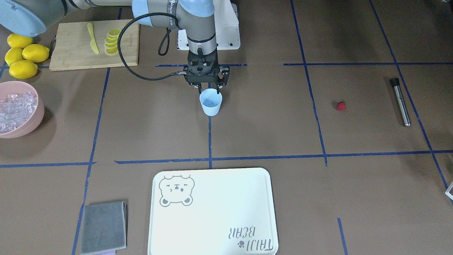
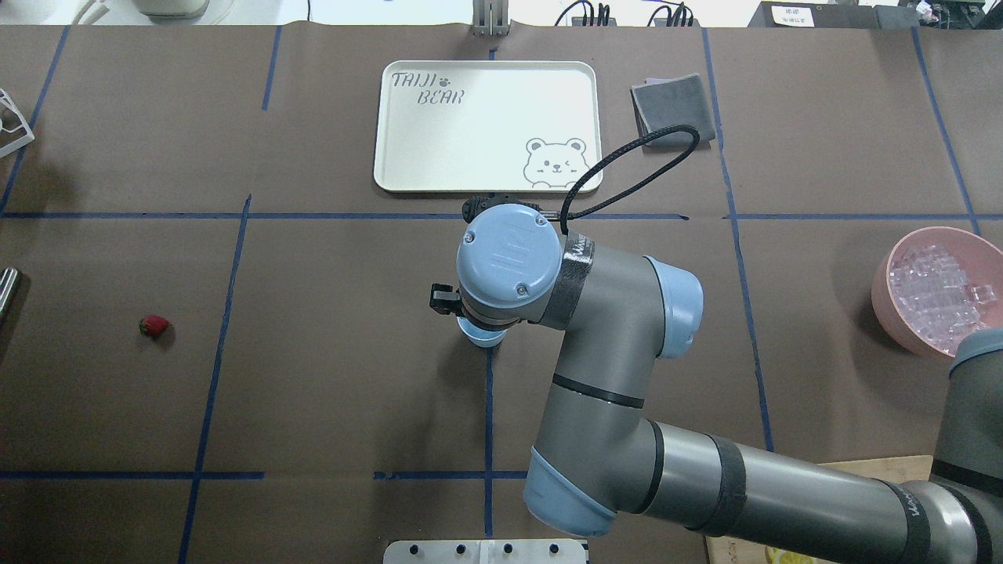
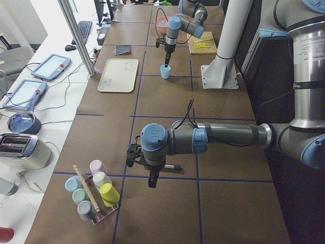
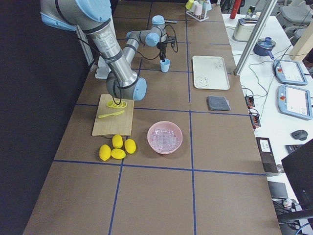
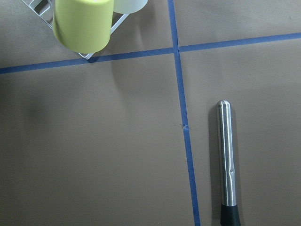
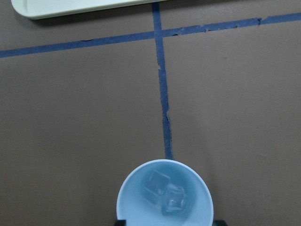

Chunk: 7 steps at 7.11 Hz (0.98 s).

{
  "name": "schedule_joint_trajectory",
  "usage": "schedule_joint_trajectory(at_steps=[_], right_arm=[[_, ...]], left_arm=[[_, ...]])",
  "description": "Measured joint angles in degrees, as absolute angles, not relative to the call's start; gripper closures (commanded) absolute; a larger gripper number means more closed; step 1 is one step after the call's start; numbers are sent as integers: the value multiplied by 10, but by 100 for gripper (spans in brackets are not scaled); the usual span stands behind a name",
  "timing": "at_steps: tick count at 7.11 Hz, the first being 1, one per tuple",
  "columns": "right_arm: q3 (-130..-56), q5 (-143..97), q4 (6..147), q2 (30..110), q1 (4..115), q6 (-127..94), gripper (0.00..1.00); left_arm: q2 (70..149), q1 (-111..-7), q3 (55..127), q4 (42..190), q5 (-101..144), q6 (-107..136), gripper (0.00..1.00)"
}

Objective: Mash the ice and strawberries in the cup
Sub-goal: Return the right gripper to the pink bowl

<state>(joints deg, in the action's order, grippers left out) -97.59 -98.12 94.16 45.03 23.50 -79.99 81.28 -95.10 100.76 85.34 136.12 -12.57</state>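
Ice cubes (image 6: 164, 197), at least two, lie in the bottom of the pale blue cup (image 1: 211, 105). It stands upright on a blue tape line at the middle of the brown paper-covered table (image 1: 269, 127). The right gripper (image 1: 210, 89) hangs just above the rim, jaws about half open. The strawberry (image 1: 340, 106) lies well off toward the robot's left, near a metal rod (image 1: 401, 102). The left gripper (image 3: 152, 179) hovers by that rod; I cannot tell how its jaws stand. A white tray (image 2: 486, 149) reads "TAIJI BEAR" beside a bear drawing. Bare paper lies between cup and tray. A pink bowl (image 1: 35, 118) holds more ice.
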Motion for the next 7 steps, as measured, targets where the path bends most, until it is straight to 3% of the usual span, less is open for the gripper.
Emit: schedule_joint_trajectory(at_steps=[4, 7], right_arm=[[-997, -1032, 942, 482, 300, -744, 1], [-1115, -1104, 935, 670, 415, -545, 1]], left_arm=[[812, -951, 1007, 853, 1361, -126, 0], [812, -951, 1006, 853, 1361, -126, 0]])
